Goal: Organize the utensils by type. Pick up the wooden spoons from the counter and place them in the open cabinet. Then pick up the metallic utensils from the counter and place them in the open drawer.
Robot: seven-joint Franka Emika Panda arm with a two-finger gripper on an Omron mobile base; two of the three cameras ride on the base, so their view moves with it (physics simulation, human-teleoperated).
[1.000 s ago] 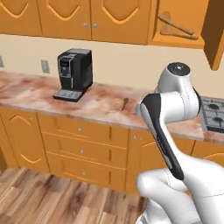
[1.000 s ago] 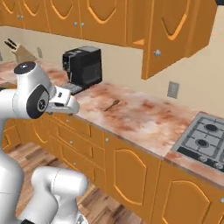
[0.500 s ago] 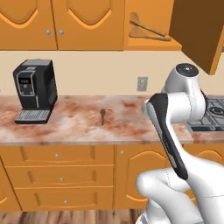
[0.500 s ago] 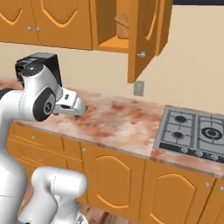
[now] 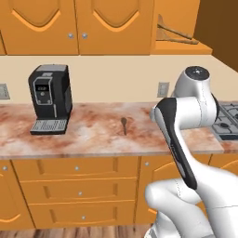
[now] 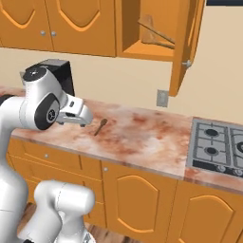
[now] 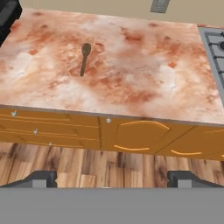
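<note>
Spoon (image 7: 84, 58) lies alone mid-counter (image 7: 131, 83), well back from the front edge; pincer (image 7: 112, 178) spread wide.

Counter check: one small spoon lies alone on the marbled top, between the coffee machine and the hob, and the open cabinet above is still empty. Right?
Not quite. The spoon does lie alone on the counter, between the coffee machine and the hob. But the open cabinet is not empty: the right base view shows a wooden spoon on its shelf.
</note>
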